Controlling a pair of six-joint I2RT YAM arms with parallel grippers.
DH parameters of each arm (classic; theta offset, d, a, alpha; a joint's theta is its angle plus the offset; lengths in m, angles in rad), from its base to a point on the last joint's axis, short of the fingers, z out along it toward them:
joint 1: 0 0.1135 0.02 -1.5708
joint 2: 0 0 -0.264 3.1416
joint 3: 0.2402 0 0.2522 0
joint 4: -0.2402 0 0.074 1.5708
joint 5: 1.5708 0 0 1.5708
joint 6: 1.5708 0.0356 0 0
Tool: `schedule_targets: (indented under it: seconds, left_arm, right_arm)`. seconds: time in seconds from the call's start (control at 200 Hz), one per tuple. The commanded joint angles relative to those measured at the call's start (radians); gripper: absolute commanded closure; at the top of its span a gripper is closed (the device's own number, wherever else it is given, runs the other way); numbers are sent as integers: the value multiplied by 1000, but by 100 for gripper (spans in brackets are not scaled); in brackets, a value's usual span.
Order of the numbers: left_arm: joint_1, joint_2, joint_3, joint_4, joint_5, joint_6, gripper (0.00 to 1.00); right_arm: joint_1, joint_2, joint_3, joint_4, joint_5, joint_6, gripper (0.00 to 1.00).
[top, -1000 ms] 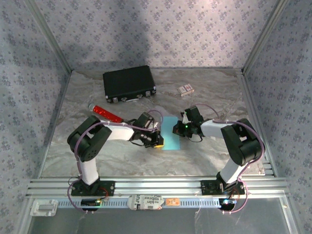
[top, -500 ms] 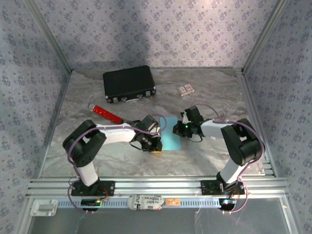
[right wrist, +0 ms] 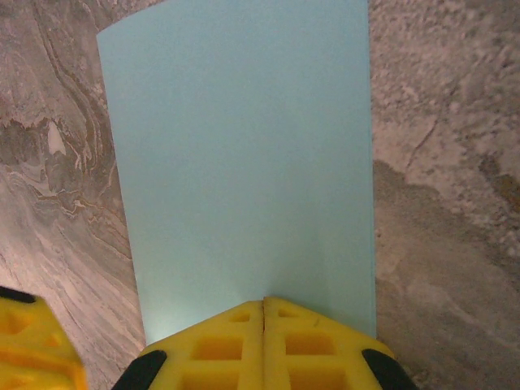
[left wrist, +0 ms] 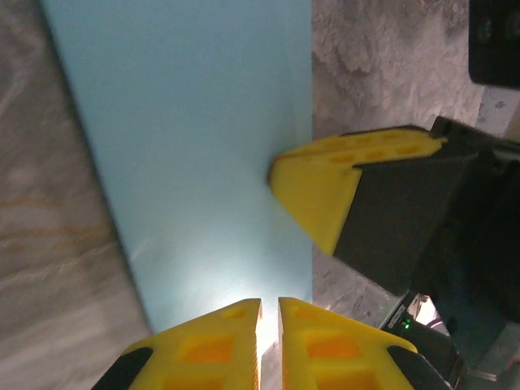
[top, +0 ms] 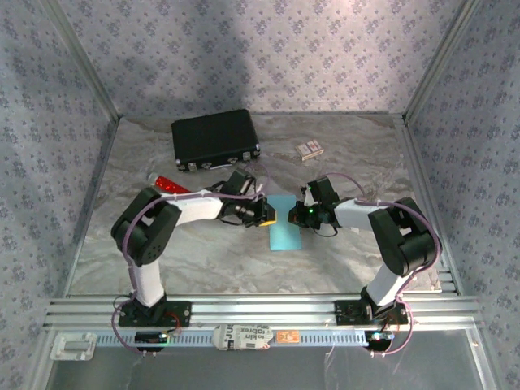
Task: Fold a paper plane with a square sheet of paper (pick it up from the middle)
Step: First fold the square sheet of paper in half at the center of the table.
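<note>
Top external view: the square sheet of paper (top: 286, 234) lies on the grey marbled table (top: 203, 256) as a narrow upright strip, near the middle and between the two arms. The left gripper (top: 266, 214) reaches in from the left to the strip's upper left edge. The right gripper (top: 292, 217) comes in from the right to the upper right edge. From this height the set of either pair of jaws cannot be made out. A black case (top: 215, 140) sits well behind the paper, a small card box (top: 309, 149) lies to the case's right, and a red tube (top: 172, 186) lies by the left arm.

Left wrist view: the left gripper's yellow fingers stand barely apart, a thin bright slit between them, over one end of the light blue strip. Nothing can be seen caught in the slit, and whether the tips touch the paper cannot be told. On the strip's right edge rests the pointed yellow tip of the right gripper, touching the paper, with bare table beside it.

Right wrist view: the right gripper's jaws are pressed fully together, only a seam showing between them. Their tip sits on the near edge of the paper, which stretches flat away across the table. No paper shows between the jaws. A yellow finger of the left gripper shows at the lower left corner, beside the paper.
</note>
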Motion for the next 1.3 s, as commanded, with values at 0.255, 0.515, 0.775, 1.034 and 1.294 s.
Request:
schedule_targets:
  seconds: [0.255, 0.515, 0.775, 1.034, 1.294]
  left_arm:
    - [-4, 75, -91, 19, 34, 31, 87]
    - [-1, 13, -41, -48, 9, 60, 87]
    - [-20, -16, 0, -54, 86, 17, 91]
    - [-35, 53, -28, -58, 57, 24, 91]
    - [-31, 61, -60, -50, 36, 37, 90]
  right_arm:
    - [-10, 26, -31, -150, 78, -23, 100]
    - [-12, 30, -21, -154, 79, -24, 100]
    - [-11, 26, -19, -157, 82, -23, 100]
    - [-11, 28, -21, -158, 81, -24, 100]
    - [-13, 31, -18, -158, 79, -25, 100]
